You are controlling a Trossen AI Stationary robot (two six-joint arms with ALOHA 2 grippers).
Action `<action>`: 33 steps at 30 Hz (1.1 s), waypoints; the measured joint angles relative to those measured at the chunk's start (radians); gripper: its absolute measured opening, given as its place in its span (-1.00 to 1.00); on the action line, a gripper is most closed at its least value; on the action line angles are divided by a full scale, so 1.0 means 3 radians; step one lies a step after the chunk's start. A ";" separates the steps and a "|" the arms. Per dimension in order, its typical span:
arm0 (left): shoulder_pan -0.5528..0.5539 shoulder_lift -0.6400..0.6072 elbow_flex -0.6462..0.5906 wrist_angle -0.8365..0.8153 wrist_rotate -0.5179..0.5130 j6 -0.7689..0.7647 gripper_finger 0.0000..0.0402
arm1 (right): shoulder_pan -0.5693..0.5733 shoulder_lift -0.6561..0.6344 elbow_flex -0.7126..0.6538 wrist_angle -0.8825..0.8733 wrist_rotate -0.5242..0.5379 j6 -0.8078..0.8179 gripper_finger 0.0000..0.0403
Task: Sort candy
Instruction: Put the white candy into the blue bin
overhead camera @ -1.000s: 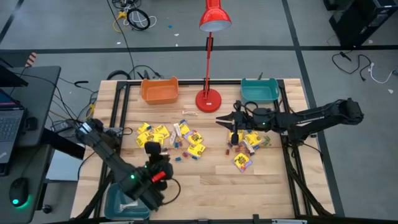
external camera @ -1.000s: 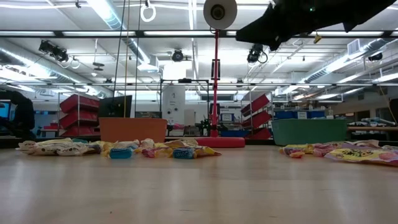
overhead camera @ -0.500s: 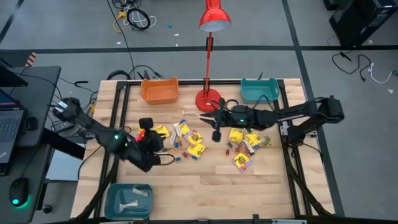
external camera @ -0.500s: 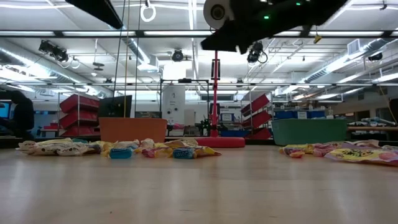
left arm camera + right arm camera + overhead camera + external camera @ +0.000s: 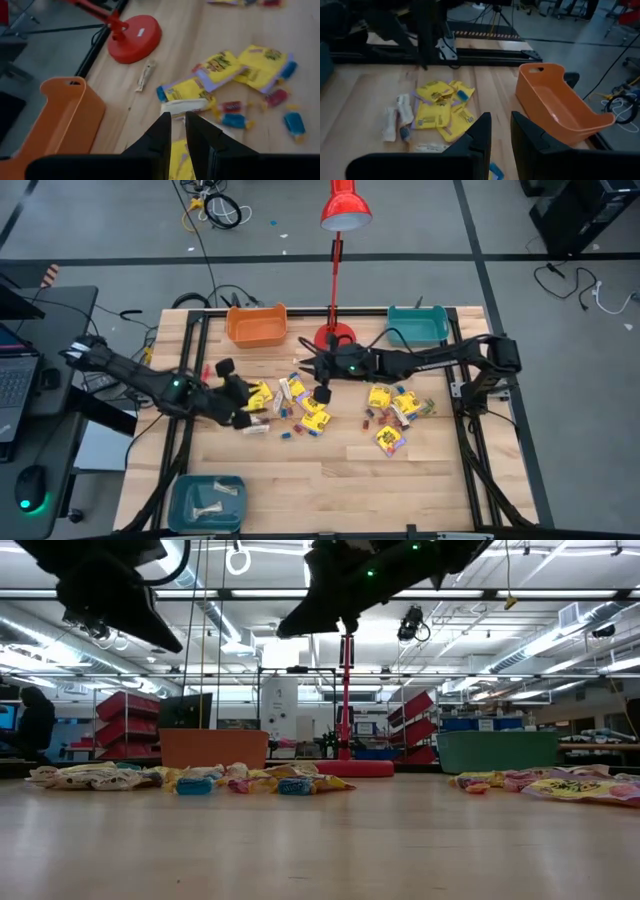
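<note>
Approach step, nothing grasped yet. Left end effector (image 5: 243, 402) poised above yellow candy (image 5: 259, 393) at the left of the tabletop (image 5: 330, 470), fingers (image 5: 161, 134) narrowly parted and empty. Right end effector (image 5: 321, 393) over the middle heap, likewise slightly apart, empty. Next: descend onto one sweet, clench, carry to orange bin (image 5: 256, 326) or teal bin (image 5: 417, 325)

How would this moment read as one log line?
task: sort candy | left hand: slightly parted, empty, over candy | right hand: slightly parted, empty, over same pile | candy: loose on table
</note>
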 joint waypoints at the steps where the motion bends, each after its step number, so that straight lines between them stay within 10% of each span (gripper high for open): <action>1: 0.0042 -0.0071 -0.0056 0.0043 0.0005 -0.0001 -0.70 | -0.0021 0.0031 0.0054 -0.0020 0.0001 0.0000 -0.70; 33: 0.0695 -0.1068 -0.0560 0.0067 -0.0015 0.0342 -0.70 | -0.0543 0.0837 0.0220 -0.0714 0.0011 0.0031 -0.38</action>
